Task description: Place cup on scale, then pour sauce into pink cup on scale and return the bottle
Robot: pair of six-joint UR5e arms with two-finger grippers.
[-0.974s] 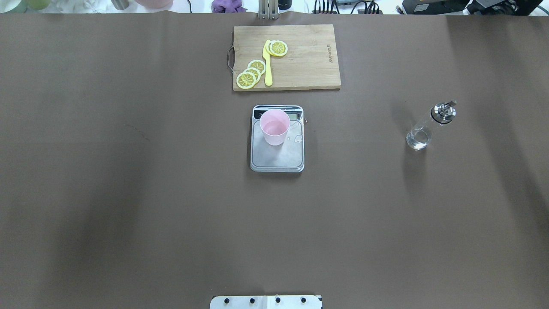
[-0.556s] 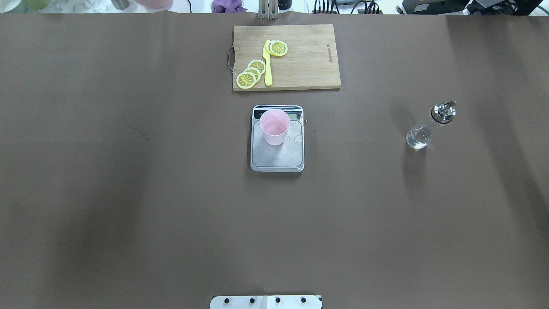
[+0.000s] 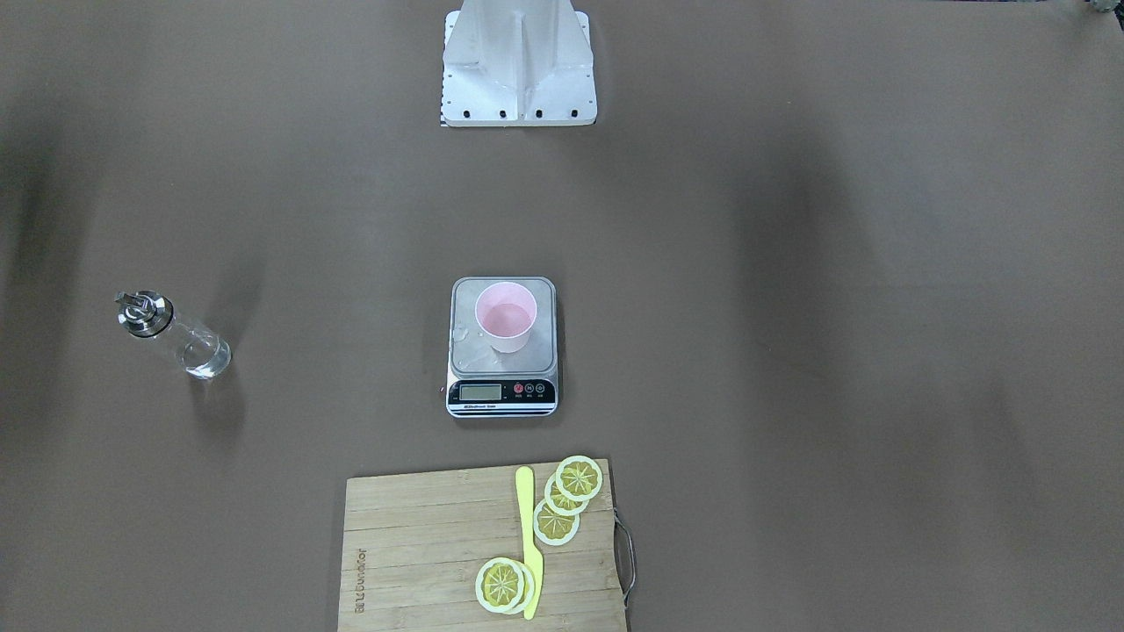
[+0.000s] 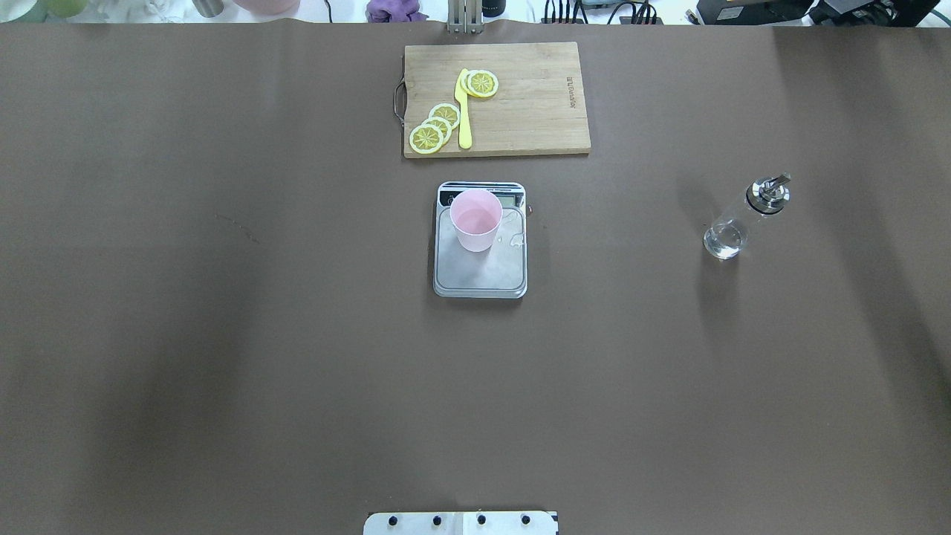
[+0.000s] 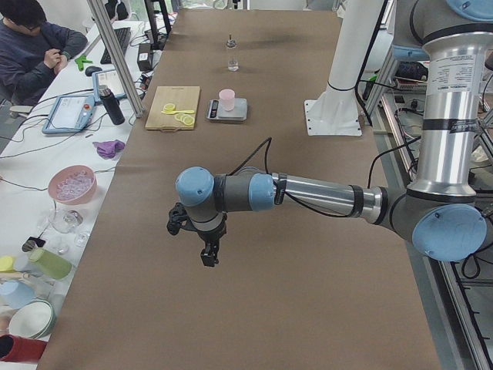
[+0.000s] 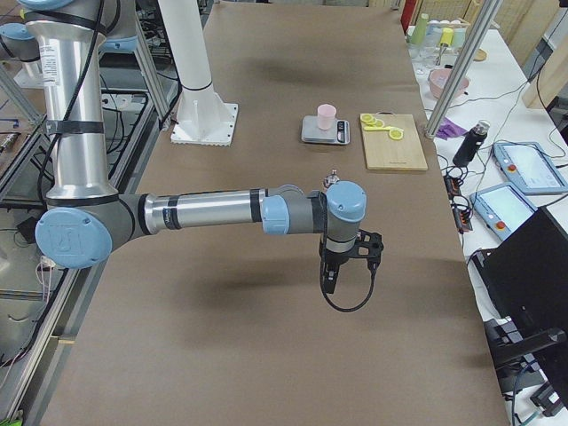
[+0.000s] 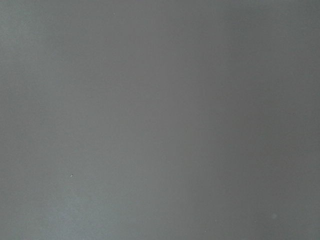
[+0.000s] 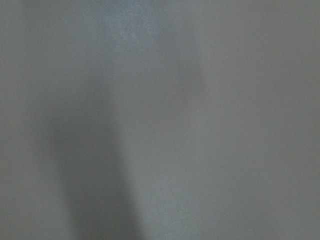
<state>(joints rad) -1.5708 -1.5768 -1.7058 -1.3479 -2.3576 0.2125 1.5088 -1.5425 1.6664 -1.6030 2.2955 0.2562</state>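
Note:
The pale pink cup (image 4: 475,219) stands upright on the far half of the scale (image 4: 480,271), with liquid in its bottom; it also shows in the front-facing view (image 3: 506,318). A few clear drops (image 4: 515,239) lie on the steel platform beside it. The glass bottle (image 4: 739,219) with its metal spout stands alone on the table's right, clear sauce (image 4: 723,241) at its bottom. My left gripper (image 5: 209,258) and right gripper (image 6: 328,282) hang over bare table far from these, seen only in the side views. I cannot tell whether they are open or shut.
A wooden cutting board (image 4: 535,111) lies beyond the scale with lemon slices (image 4: 435,128) and a yellow knife (image 4: 463,111). The robot base plate (image 4: 461,522) is at the near edge. Both wrist views show only brown table cover.

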